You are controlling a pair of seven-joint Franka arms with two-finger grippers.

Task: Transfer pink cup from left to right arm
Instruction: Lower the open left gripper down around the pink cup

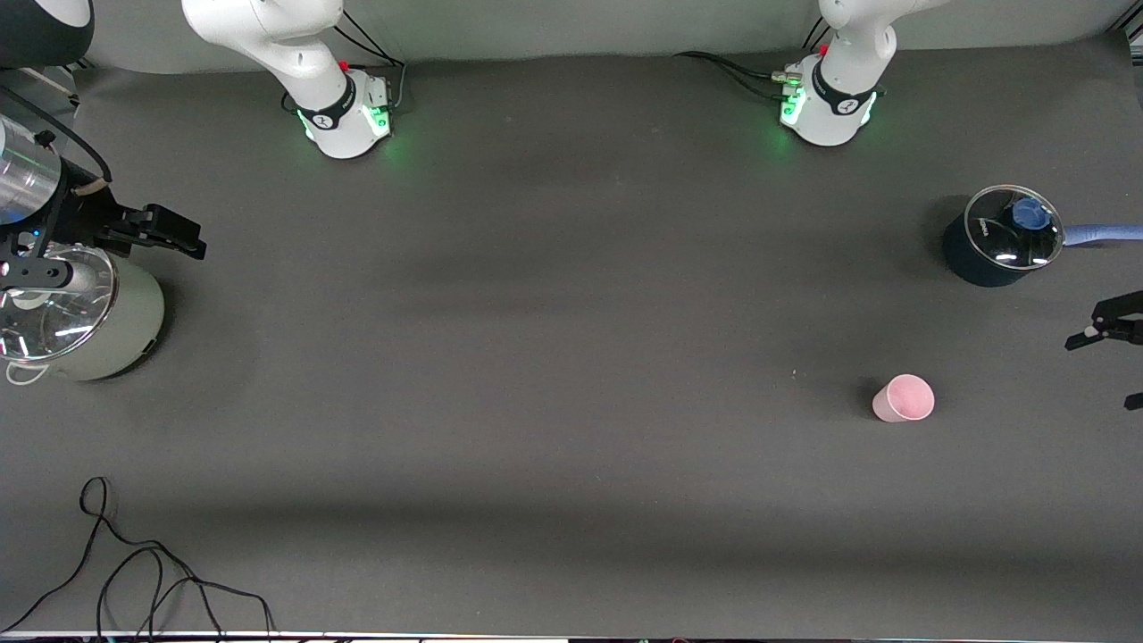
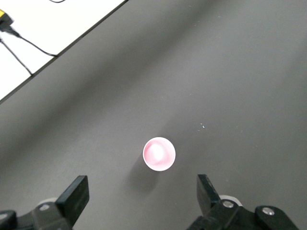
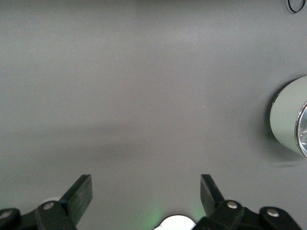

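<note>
Small pale-pink tapered plastic cup (image 1: 904, 398) stands upright on the dark grey tabletop (image 1: 554, 357), mouth up, long axis vertical, nearer the front camera than the dark lidded saucepan (image 1: 1002, 237). Left gripper (image 2: 143, 191), fingers spread and empty, hovers high above the table, off to the cup's side, so the left arm is nearer. Right gripper (image 3: 146, 190), fingers spread and empty, waits high over bare table beside the pale-green lidded pot (image 1: 85, 314), well apart from the cup.

In the front view the left claw (image 1: 1112, 362) is cut by the right edge, only its black tips showing, and both arms leave the frame at the top above their bases. The blue pan handle (image 1: 1104, 233) runs off the right edge, and the pale pot (image 1: 116, 330) at the left edge is partly covered by the right claw (image 1: 159, 230) and its wrist. In the right wrist view only a sliver of that pot shows at the right edge.
</note>
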